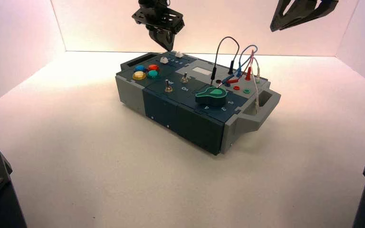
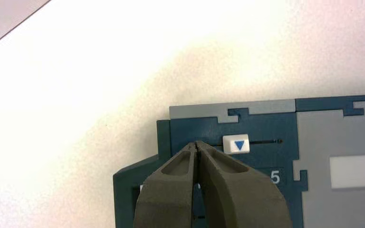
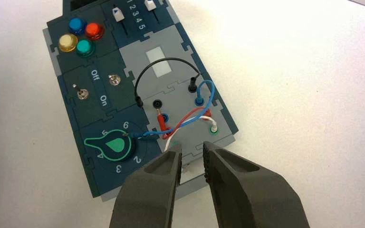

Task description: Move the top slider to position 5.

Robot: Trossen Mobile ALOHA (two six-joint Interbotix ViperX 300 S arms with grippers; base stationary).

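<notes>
The top slider (image 2: 236, 144) is a flat white knob with a blue triangle, on a thin track along the dark blue panel's far edge. It also shows as the far white knob (image 1: 179, 53) in the high view and at the frame edge (image 3: 149, 4) in the right wrist view. The printed 5 (image 2: 275, 177) lies farther along the track toward the grey panel, with bare track between it and the knob. My left gripper (image 2: 197, 144) is shut and empty, tips just beside the knob on the side away from the 5. It hangs over the box's far corner (image 1: 169, 46). My right gripper (image 3: 191, 152) is open, held high (image 1: 304, 12).
The box (image 1: 161, 111) stands turned on the white floor. It bears a second white slider knob (image 1: 164, 60), several coloured buttons (image 1: 146, 71), two toggle switches (image 1: 168, 87), a green knob (image 1: 211, 96) and looping wires (image 1: 240, 66). White walls close in the back and sides.
</notes>
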